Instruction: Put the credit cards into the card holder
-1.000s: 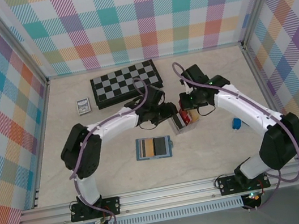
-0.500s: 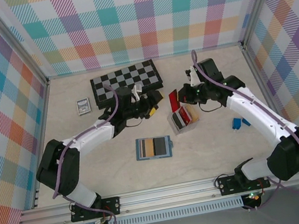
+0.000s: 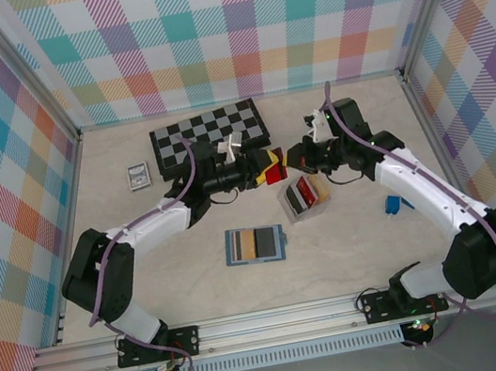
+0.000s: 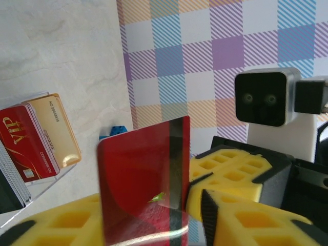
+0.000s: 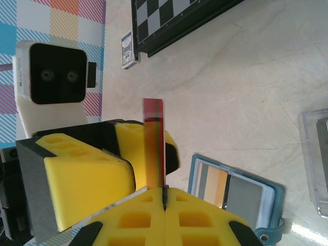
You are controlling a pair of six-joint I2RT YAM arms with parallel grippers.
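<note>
Silver-framed rectangle (image 3: 139,174): laid flat on the table, well out to the left of both sets of jaws, beside the chessboard's left end.
Chessboard (image 3: 210,138): laid flat behind the left jaws, its near edge close to them.
Left gripper (image 3: 262,166): held above the table, its yellow fingers set either side of the red card's lower part. They are closing but not yet pressed onto the card; they stand just off it.
Card holder (image 3: 255,244): a teal-blue bifold, spread open and flat on the table, below the left jaws toward the arm bases and well apart from both grippers. A tan card and a grey one are seen in its inner slots.
Red card (image 3: 274,171): held upright in the air between the two grippers. It is thin and glossy red, with a dark stripe along one edge, and is seen edge-on from the right wrist as a narrow strip.
Right gripper (image 3: 293,157): clenched on the red card, whose edge is nipped in the seam between the yellow fingertips. It is faced toward the left jaws, just beside them.
Clear tray (image 3: 287,206): set on the table just below the right jaws, on the near side.
Stacked cards (image 4: 25,148): leaned together in the clear tray — a red one printed in gold, a tan-gold one beside it, dark ones on its other side.
Blue object (image 3: 392,204): on the table well to the right of the right jaws; what it is cannot be told.
</note>
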